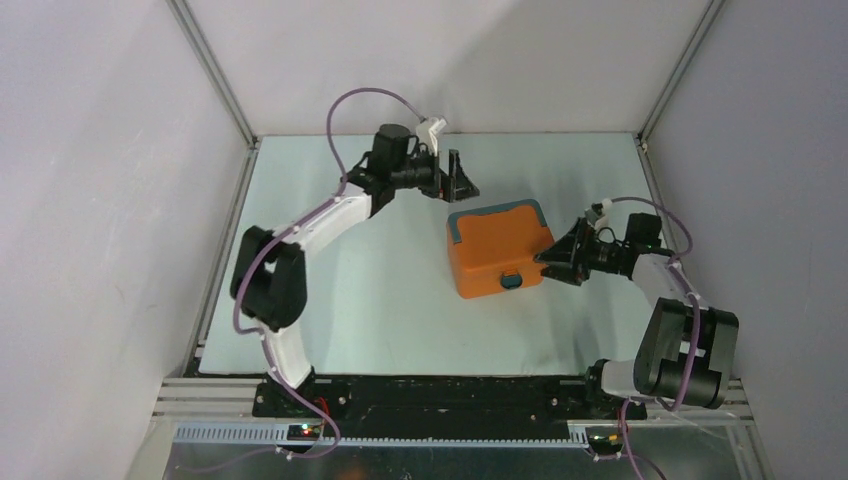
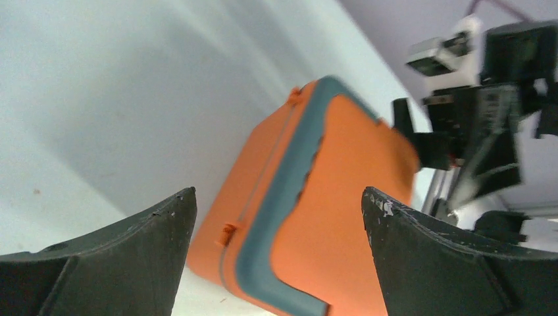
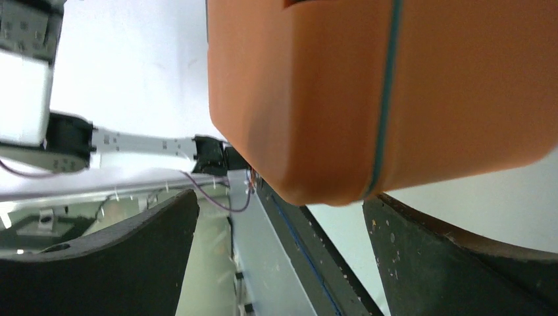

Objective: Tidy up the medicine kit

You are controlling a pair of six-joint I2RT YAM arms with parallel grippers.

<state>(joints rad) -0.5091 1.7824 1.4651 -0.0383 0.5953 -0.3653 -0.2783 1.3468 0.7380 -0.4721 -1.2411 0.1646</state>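
- You see the pale flat table (image 1: 330, 300) with grey walls around it.
- Your bright orange plastic medicine kit box (image 1: 497, 250), with its lid shut and its dark teal latch facing the near edge, sits right of the table's middle.
- Your black right gripper (image 1: 552, 256) is spread wide, just beside the box's right side, holding nothing.
- Your black left gripper (image 1: 464, 180) is spread wide too, near the box's far edge, above the table.

The bright orange rectangular plastic medicine kit (image 1: 495, 245) is showing a dark teal-grey latch (image 1: 511, 281) & handle (image 2: 289, 197); the pale table (image 1: 380, 300) is looking plain.
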